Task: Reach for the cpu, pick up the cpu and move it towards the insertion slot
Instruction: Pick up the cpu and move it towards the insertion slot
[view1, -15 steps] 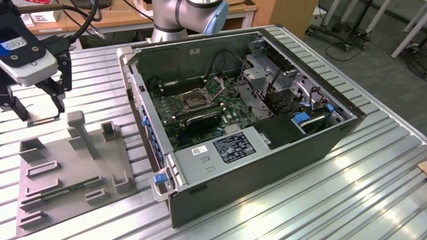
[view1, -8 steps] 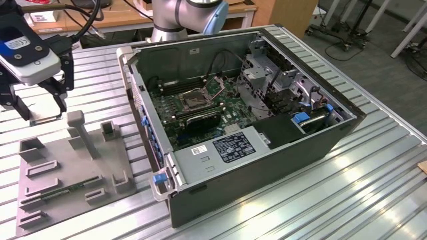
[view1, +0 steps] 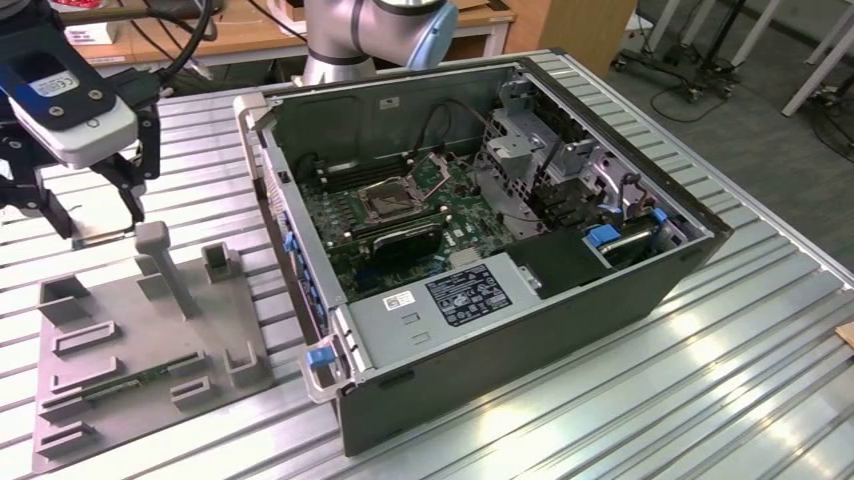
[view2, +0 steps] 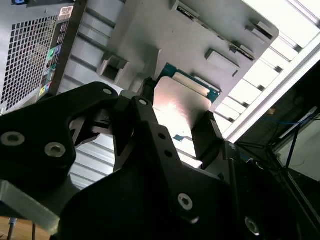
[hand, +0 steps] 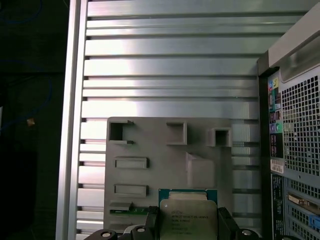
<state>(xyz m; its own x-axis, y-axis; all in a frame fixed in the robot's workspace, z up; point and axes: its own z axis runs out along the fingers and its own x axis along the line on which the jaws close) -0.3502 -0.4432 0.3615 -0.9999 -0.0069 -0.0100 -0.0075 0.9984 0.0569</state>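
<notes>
One ribbed aluminium table (view1: 747, 330) carries an open black computer case (view1: 534, 330) and a flat grey plastic fixture plate (view1: 134, 340), with a wooden bench (view1: 254, 40) behind. Both wrist views show the cpu (hand: 187, 221) (view2: 180, 107), a thin square chip with a shiny silver face and green edge, clamped between the black gripper's (view1: 100, 222) fingers (view2: 206, 135) above the plate, well apart from the insertion slot (view1: 387, 200), a silver-framed square socket inside the case. One edge of the chip is cut off in the first wrist view.

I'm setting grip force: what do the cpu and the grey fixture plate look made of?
The cpu shows a silvery metal lid that catches light, on a green circuit-board edge. The fixture plate is probably matte grey plastic: uniform colour, no glare, blocky raised pockets.
</notes>
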